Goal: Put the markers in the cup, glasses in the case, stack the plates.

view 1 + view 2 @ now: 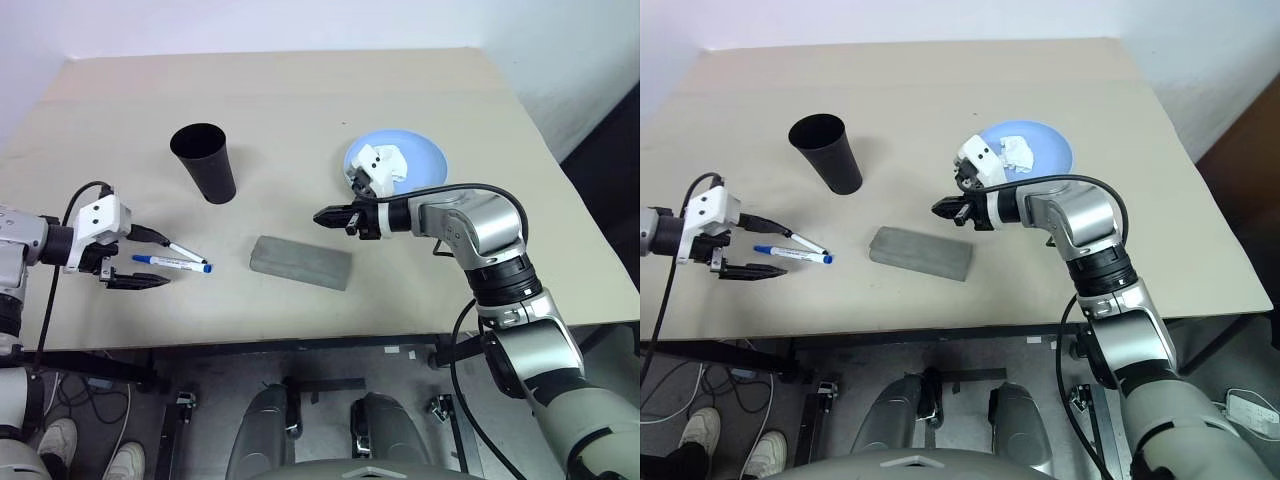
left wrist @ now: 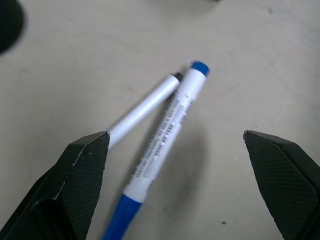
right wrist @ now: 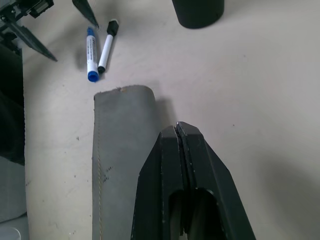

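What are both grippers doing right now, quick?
Left gripper: open, empty, fingers either side of the two slim white markers on the table.
Right gripper: shut, empty, above the grey felt-like rectangular case.

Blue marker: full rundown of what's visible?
The blue marker is a slim white pen with a blue cap, a blue end and printed text along its barrel. It lies flat on the table, its far end touching the black-capped marker in a narrow V. The open left gripper straddles it without touching.
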Controlling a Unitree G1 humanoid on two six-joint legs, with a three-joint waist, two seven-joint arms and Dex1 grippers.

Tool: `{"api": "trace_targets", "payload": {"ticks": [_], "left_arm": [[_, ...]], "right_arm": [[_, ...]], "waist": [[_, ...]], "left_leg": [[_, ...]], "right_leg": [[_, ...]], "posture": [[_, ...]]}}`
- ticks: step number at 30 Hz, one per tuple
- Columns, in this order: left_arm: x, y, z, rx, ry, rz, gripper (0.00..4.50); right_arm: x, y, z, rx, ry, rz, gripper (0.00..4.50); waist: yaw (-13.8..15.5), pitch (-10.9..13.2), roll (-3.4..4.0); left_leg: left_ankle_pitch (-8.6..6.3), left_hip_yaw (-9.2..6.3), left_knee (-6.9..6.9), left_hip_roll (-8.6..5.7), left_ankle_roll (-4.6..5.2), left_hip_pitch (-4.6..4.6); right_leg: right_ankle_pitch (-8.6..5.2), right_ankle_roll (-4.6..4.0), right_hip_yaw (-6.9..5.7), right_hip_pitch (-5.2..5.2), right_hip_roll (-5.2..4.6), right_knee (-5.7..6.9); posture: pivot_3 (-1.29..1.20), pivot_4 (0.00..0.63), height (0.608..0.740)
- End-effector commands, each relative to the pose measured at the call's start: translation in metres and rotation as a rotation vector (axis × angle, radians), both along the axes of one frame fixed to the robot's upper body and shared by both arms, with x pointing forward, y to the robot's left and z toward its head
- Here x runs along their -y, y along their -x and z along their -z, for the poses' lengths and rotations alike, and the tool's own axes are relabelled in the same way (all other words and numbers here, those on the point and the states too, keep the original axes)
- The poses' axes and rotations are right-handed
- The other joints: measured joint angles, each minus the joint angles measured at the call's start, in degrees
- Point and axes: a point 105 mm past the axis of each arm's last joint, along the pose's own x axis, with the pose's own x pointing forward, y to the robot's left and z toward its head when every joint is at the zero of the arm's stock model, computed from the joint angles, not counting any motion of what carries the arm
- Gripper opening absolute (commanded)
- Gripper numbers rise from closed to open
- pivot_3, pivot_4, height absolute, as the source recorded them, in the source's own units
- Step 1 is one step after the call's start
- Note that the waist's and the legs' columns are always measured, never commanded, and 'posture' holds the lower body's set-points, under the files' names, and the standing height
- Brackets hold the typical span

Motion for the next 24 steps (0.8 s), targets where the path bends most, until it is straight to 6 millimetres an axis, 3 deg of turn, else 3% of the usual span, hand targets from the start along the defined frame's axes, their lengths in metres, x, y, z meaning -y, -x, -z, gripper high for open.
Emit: {"api": "trace_targets", "payload": {"ticks": [1, 8, 11, 21, 24], "left_arm": [[0.001, -0.002, -0.012, 0.021, -0.044, 0.041, 4.50], [0.002, -0.001, 0.000, -0.039, -0.109, 0.077, 4.50], [0.003, -0.001, 0.005, -0.068, -0.132, 0.095, 3.88], [-0.004, 0.000, 0.017, -0.098, -0.248, 0.145, 0.44], [-0.005, 0.000, 0.017, -0.085, -0.274, 0.163, 0.44]], "right_arm": [[0.001, 0.003, -0.016, 0.050, -0.034, -0.003, 0.02], [0.004, 0.001, -0.013, 0.045, -0.025, 0.021, 0.02], [0.004, 0.001, -0.012, 0.045, -0.021, 0.025, 0.00], [0.006, 0.000, -0.009, 0.041, -0.006, 0.041, 0.00], [0.007, 0.000, -0.005, 0.041, 0.013, 0.047, 0.00]], "waist": [[0.0, 0.0, 0.00], [0.0, 0.0, 0.00], [0.0, 0.0, -0.01], [-0.1, 0.0, -0.02], [-0.1, 0.0, -0.02]], "left_leg": [[0.01, 0.00, 0.02, 0.00, 0.01, 0.00], [0.05, -0.01, 0.07, 0.00, 0.09, 0.00], [0.06, -0.01, 0.07, 0.00, 0.10, 0.00], [0.07, -0.01, 0.18, -0.01, 0.14, 0.00], [0.08, -0.01, 0.18, 0.00, 0.14, 0.00]], "right_leg": [[0.00, 0.00, 0.00, 0.01, 0.00, 0.01], [0.04, 0.06, 0.00, 0.02, -0.01, 0.04], [0.04, 0.05, 0.00, 0.01, 0.00, 0.05], [0.09, 0.09, 0.01, 0.03, -0.01, 0.10], [0.09, 0.09, 0.01, 0.02, -0.01, 0.11]], "posture": [[0.00, 0.150, 0.707], [0.00, 0.150, 0.707], [0.00, 0.150, 0.707], [0.00, 0.150, 0.707], [0.00, 0.150, 0.707]]}}
